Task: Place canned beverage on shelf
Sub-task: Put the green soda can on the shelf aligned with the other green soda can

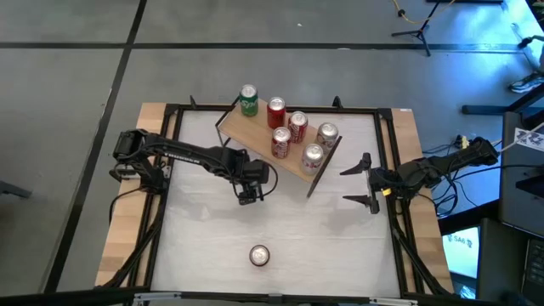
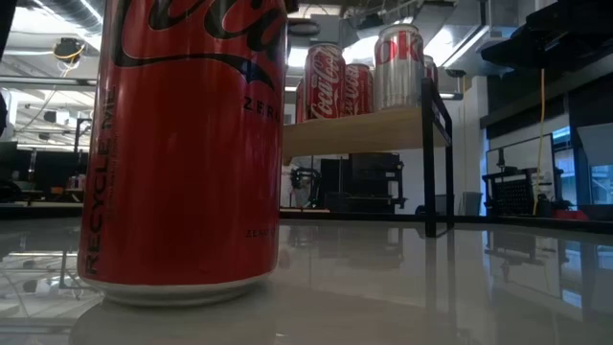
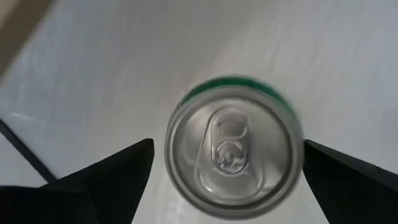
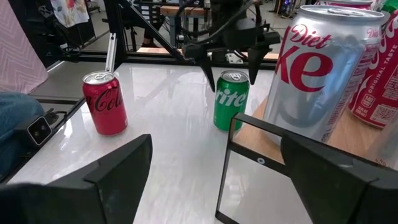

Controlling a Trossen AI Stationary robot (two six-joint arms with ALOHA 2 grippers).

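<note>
A green canned beverage (image 3: 233,158) stands upright on the white table (image 1: 204,246), its base on the tabletop (image 4: 231,99). My left gripper (image 4: 230,65) hangs over it, pointing down and open. Its fingertips (image 3: 134,165) stand on either side of the can's top without touching it. In the high view that gripper (image 1: 246,197) hides the can. The shelf (image 1: 246,127), a light-wood board on black legs, stands slantwise at the table's far middle and carries several cans. My right gripper (image 1: 342,186) waits open at the table's right side, near the shelf's right end.
A red cola can (image 1: 259,255) stands alone near the table's front edge, close before the low camera (image 2: 182,144). A silver diet cola can (image 4: 323,68) stands at the shelf's near right end. Another green can (image 1: 248,100) stands at the shelf's far left corner.
</note>
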